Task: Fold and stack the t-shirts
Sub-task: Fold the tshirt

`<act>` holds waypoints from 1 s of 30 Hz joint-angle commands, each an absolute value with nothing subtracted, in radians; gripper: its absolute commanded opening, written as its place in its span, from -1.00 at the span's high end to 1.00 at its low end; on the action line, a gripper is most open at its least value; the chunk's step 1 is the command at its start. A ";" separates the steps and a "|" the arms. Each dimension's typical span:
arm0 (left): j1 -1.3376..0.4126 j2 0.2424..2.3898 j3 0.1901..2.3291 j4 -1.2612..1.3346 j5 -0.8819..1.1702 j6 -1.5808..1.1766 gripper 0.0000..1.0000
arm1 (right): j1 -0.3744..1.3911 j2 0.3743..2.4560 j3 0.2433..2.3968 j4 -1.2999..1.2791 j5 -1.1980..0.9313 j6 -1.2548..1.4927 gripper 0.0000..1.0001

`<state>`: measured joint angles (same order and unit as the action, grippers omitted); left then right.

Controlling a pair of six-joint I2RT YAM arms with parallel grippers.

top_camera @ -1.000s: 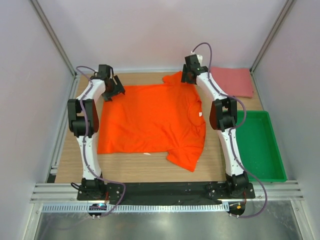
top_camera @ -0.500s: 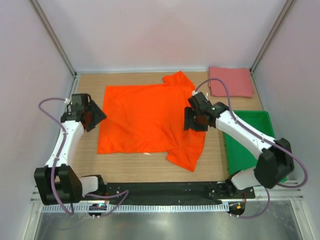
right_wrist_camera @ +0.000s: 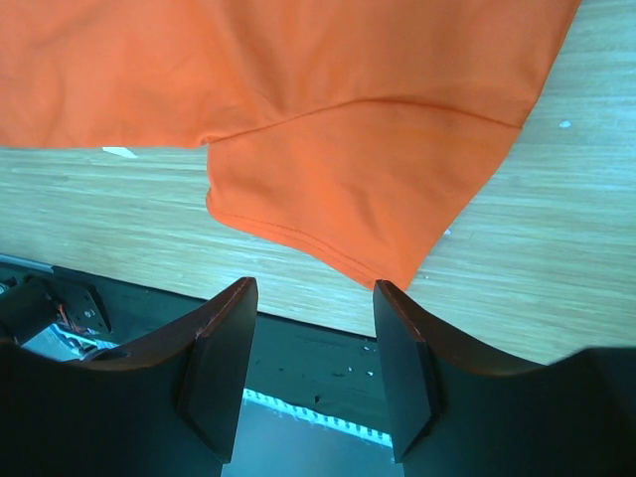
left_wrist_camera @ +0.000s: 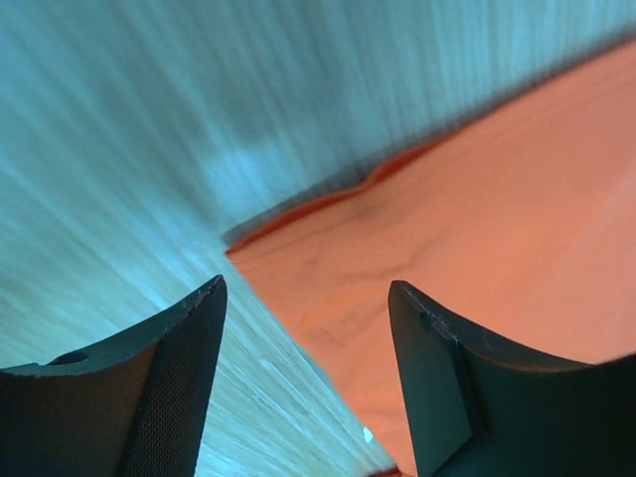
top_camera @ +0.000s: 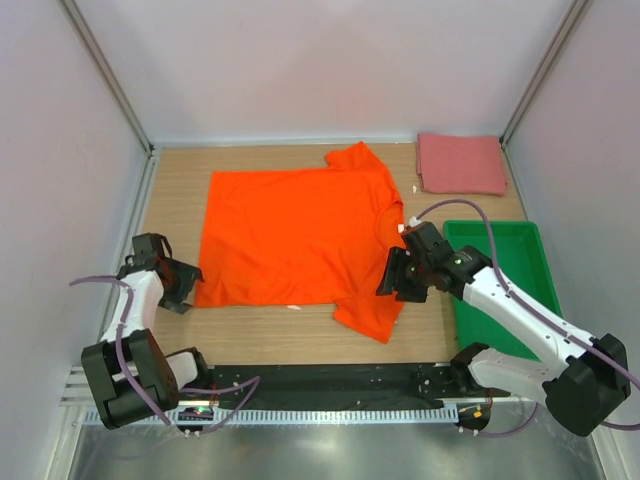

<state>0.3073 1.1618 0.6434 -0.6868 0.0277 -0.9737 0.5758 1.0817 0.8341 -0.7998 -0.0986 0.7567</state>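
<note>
Top view: two t-shirts. One orange t-shirt [top_camera: 300, 235] lies flat mid-table, one pink-red t-shirt [top_camera: 460, 163] lies far right, and one green tray [top_camera: 515, 250] sits near right.
Left wrist: the left gripper [left_wrist_camera: 306, 293] has its jaws parted and empty, over the orange corner.
Right wrist: the right gripper [right_wrist_camera: 313, 288] has its jaws apart and empty, over the near sleeve.

Over at the right edge of the wooden table [top_camera: 175, 190], toward the near corner: a green tray [top_camera: 535, 268], long side lined up with that edge. Close to the near edge, about midway along, a tiny white scrap [top_camera: 293, 307] flat on the wood. Just beyond that edge, a black base plate [top_camera: 330, 381] and a slotted white strip [top_camera: 330, 415], both running side to side.
</note>
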 commanded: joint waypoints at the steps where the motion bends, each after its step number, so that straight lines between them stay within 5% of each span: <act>1: 0.351 1.134 0.643 -0.753 -0.065 -1.038 -0.33 | 0.577 1.049 0.808 -0.775 -0.136 0.787 -0.13; 6: 0.353 1.155 0.597 -0.733 -0.043 -1.094 -0.08 | 0.577 1.055 0.802 -0.781 -0.120 0.747 -0.14; 23: 0.354 1.207 0.540 -0.638 -0.106 -1.098 0.05 | 0.577 1.034 0.718 -0.775 -0.089 0.798 -0.10; 30: 0.354 1.264 0.552 -0.588 -0.095 -1.075 0.44 | 0.577 0.999 0.618 -0.776 -0.040 0.952 -0.08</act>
